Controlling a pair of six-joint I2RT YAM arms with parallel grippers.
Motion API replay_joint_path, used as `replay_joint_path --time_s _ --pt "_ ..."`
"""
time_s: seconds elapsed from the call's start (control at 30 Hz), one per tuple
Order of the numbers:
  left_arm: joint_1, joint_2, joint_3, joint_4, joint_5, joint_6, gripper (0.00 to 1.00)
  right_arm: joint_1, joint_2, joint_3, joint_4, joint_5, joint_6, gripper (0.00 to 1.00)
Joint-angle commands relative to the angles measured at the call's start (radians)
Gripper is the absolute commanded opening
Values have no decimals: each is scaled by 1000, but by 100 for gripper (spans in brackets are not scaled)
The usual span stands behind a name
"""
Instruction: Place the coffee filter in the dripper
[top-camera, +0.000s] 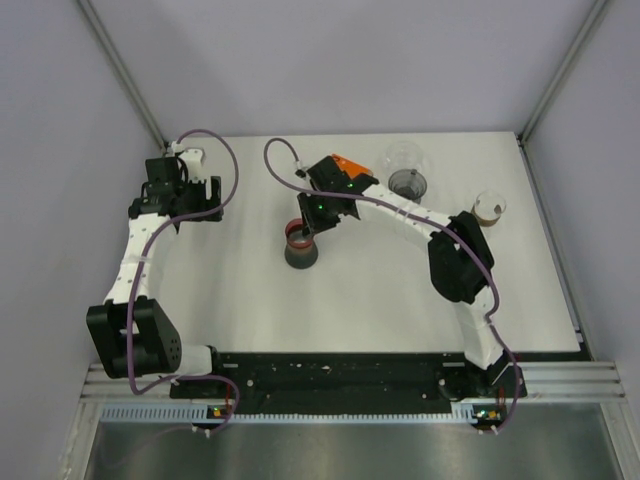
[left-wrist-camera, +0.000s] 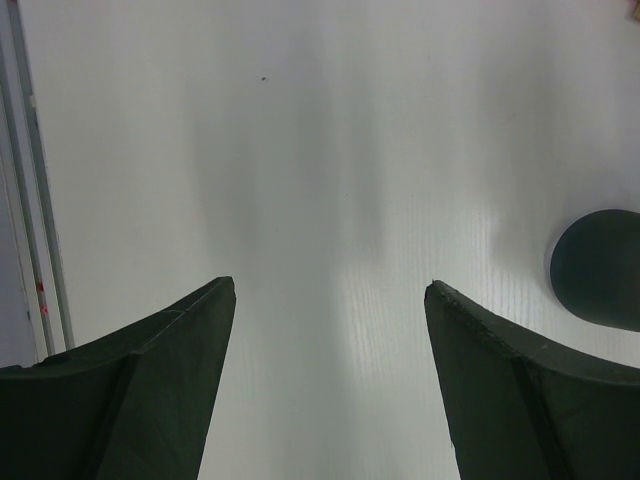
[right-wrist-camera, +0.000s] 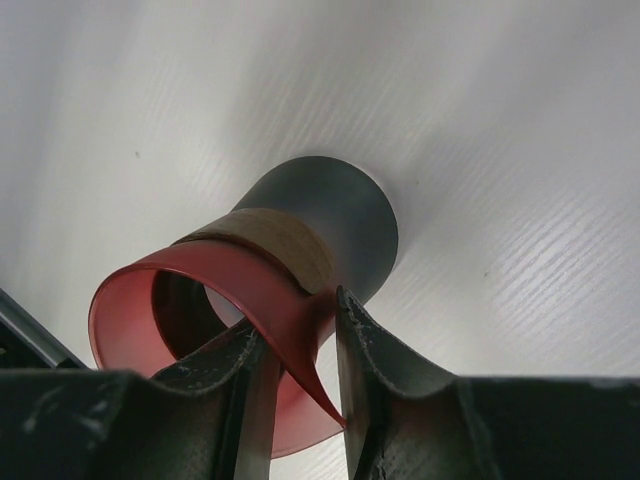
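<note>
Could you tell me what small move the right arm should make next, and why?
Probably open the right pincer to release the red-lined cup: it stands on the table, and what looks like the filter is already in it.

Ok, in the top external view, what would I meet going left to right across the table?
Left gripper, open → dark cup with a red rim → dark round piece → small pale cup near the right edge.
</note>
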Motion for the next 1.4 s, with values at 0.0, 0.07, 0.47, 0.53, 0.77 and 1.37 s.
replay_joint_path --time_s 0.0,0.07,0.47,0.53,0.77,1.37 --pt "4 -15 -5 18 -5 9 82 19 3 34 52 9 12 32" --pt "4 -15 -8 20 -6 11 83 19 -17 53 11 18 -9 41" --pt "4 -21 -8 18 -2 9 83 -201 -332 -21 -48 167 -83 77" --pt "4 -24 -5 18 1 8 83 -310 -355 -89 -20 184 -61 77" --pt "4 -27 -5 14 -2 6 83 -525 -288 -166 49 178 -31 75" --pt "4 -37 -10 12 -6 17 83 -605 -47 -66 43 123 -38 32"
